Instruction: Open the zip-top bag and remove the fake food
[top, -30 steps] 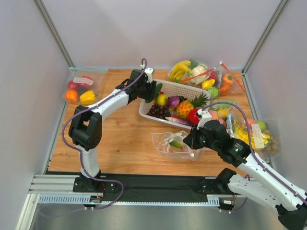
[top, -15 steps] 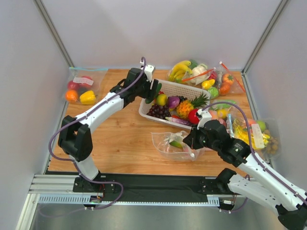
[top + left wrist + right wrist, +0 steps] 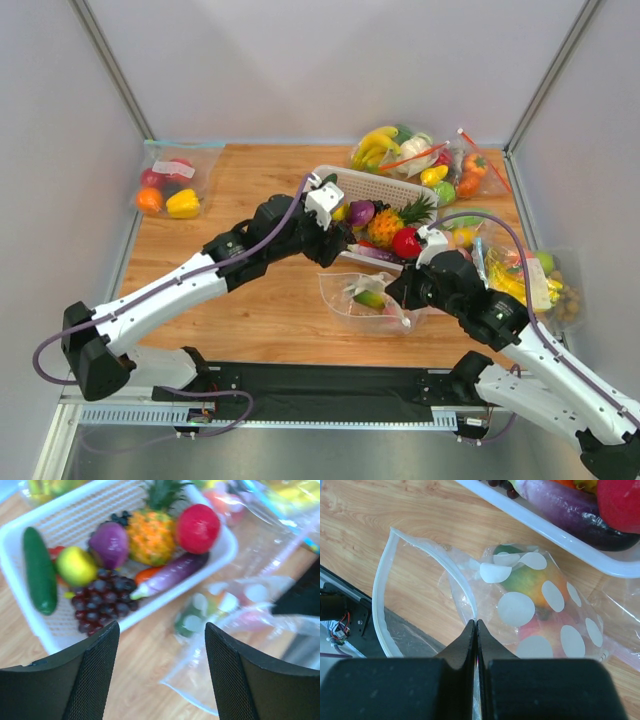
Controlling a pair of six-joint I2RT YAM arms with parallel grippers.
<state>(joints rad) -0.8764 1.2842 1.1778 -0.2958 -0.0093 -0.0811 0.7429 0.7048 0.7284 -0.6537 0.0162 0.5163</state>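
Observation:
The zip-top bag (image 3: 360, 300), clear with whitish dots, lies on the wood in front of the white basket (image 3: 380, 182). My right gripper (image 3: 400, 293) is shut on the bag's rim strip (image 3: 477, 622). The mouth is open to the left. A green-yellow piece (image 3: 527, 582) and a pink piece (image 3: 537, 626) show through the plastic. The dark green cucumber (image 3: 40, 570) and the yellow round fruit (image 3: 76, 566) lie at the basket's left end. My left gripper (image 3: 162, 670) is open and empty, above the wood between basket and bag (image 3: 240, 630), and also shows in the top view (image 3: 328, 242).
The basket also holds purple grapes (image 3: 102, 597), a pineapple (image 3: 150, 532), a red fruit (image 3: 197, 527) and an eggplant (image 3: 172, 575). A bag of fruit stands at the back left (image 3: 168, 185), more bags at the back right (image 3: 415, 150) and right (image 3: 530, 275).
My left gripper has let go of the cucumber in the basket's left end and swung forward and right, toward the bag. The right gripper has held the bag's rim throughout.

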